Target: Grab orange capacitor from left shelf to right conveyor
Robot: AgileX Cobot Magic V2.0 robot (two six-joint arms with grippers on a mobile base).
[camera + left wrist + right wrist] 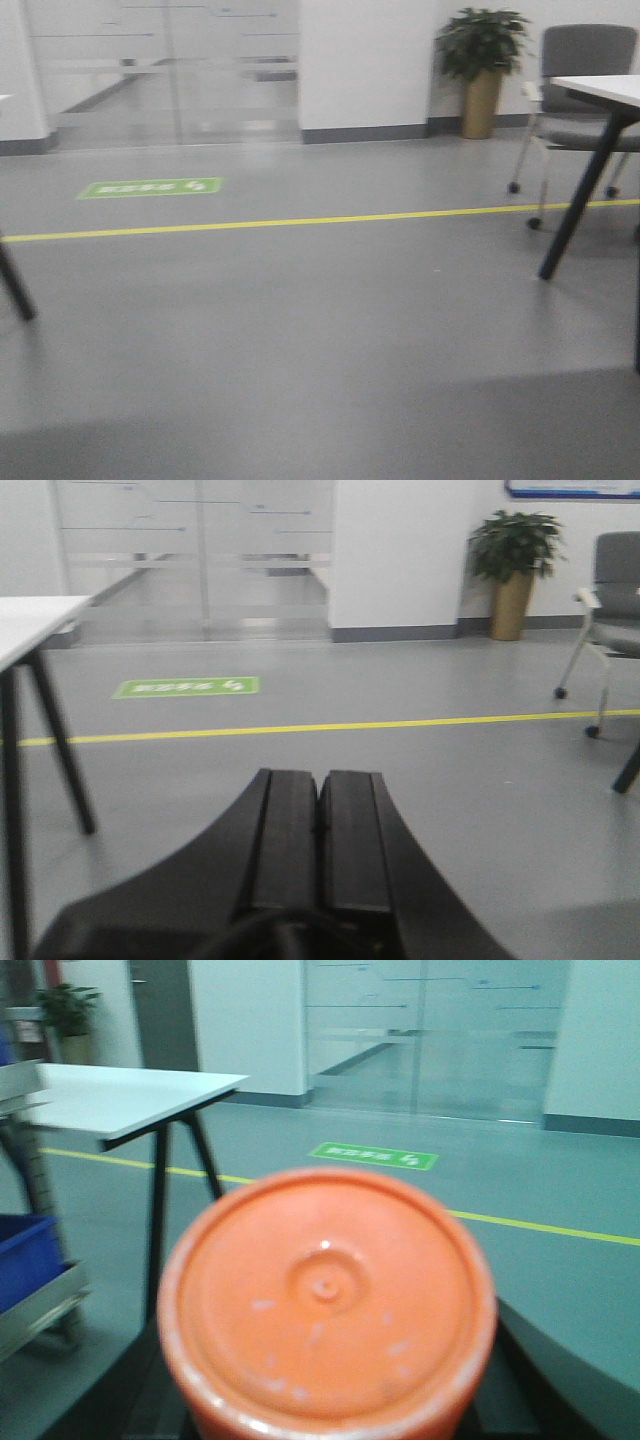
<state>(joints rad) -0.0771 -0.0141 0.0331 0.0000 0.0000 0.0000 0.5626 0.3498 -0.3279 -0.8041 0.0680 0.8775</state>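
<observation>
Currently, the orange capacitor sits end-on directly before the right wrist camera. Its flat top fills the lower middle of that view, and dark parts of the right gripper show on both sides of it. The jaws are judged closed on its body, though pad contact is hidden. The left gripper is empty, its fingers pressed together. Neither the left shelf nor the right conveyor can be identified with certainty in any view; open floor, a yellow floor line, a white table and a blue bin appear. Risk one: the cylinder is smooth and round, so a light or off-centre grip may let it slip or tilt in transit, and a dropped part would likely roll across the floor. Risk two: the capacitor blocks the right wrist view, so alignment over the belt at release must rely on other views.
</observation>
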